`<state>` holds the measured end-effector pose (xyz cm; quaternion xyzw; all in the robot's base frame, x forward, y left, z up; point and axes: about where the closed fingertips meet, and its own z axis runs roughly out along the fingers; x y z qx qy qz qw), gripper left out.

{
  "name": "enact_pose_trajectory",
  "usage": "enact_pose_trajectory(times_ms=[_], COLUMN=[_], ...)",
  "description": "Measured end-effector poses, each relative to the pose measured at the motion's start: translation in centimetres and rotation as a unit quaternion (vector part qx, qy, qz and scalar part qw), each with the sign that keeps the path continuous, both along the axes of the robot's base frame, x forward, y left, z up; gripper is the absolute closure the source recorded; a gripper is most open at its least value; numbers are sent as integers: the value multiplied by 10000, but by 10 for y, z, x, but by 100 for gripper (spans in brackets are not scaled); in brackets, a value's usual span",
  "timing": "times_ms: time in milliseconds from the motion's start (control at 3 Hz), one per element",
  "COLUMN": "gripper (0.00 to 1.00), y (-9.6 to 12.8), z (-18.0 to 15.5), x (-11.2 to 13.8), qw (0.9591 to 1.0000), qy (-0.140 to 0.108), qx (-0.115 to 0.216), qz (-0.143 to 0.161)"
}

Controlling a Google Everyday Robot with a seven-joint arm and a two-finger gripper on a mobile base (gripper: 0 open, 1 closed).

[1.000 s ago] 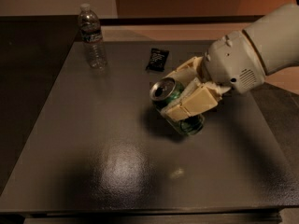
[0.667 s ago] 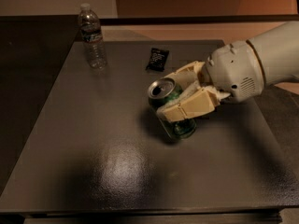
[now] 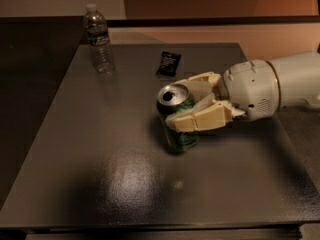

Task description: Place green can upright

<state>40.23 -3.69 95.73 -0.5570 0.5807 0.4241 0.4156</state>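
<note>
The green can (image 3: pixel 176 106) is held above the middle of the dark table (image 3: pixel 100 149), its silver top with the opening facing up and slightly toward the camera. Its base is still a little above the table. My gripper (image 3: pixel 181 103) reaches in from the right on a white arm. Its two beige fingers (image 3: pixel 200 120) are shut on the can, one on the near side and one on the far side. The near finger hides part of the can's side.
A clear plastic water bottle (image 3: pixel 98 40) stands upright at the table's back left. A small black packet (image 3: pixel 168 63) lies flat behind the can. The table's right edge is close under my arm (image 3: pixel 280 86).
The can has swung from tilted to nearly upright in my gripper and come down toward the table. The arm has swung toward the front.
</note>
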Motion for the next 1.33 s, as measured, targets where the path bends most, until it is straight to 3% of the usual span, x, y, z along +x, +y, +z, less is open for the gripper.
enact_pose_trajectory(times_ms=[333,1333], gripper=[100,100], y=[0,2], z=[-5,-42], x=[-2,-6], qw=[9997,9981], qy=[-84,50], qx=[210,510], qz=[51,327])
